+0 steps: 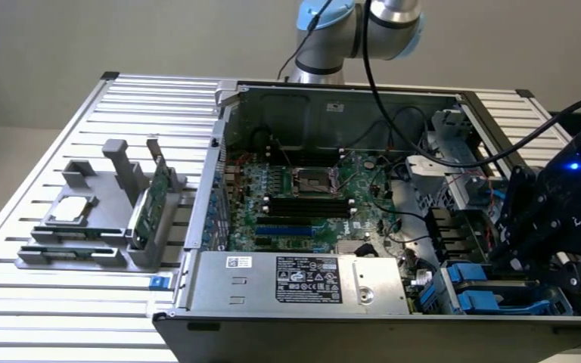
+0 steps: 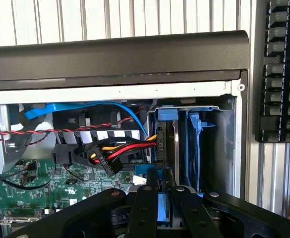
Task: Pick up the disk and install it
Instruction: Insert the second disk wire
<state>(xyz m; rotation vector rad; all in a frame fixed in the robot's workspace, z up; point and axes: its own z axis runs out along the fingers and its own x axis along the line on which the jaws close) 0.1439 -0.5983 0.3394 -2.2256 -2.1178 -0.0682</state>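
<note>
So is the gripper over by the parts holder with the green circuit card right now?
No, the gripper is at the drive bay in the computer case, far from the parts holder.

a robotics lab: an opened computer case [image 1: 371,227] on a slatted metal table [image 1: 69,302], under a robot arm [image 1: 361,30]

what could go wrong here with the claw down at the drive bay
1. A bundle of cables plugs in right beside the bay, close to the claw; a sideways slip could snag them or pull the plug.
2. The disk sits edge-on between blue rails in a narrow bay; a slight tilt could jam it.
3. The case's wall stands close by, leaving little room for the claw's linkage.
</note>
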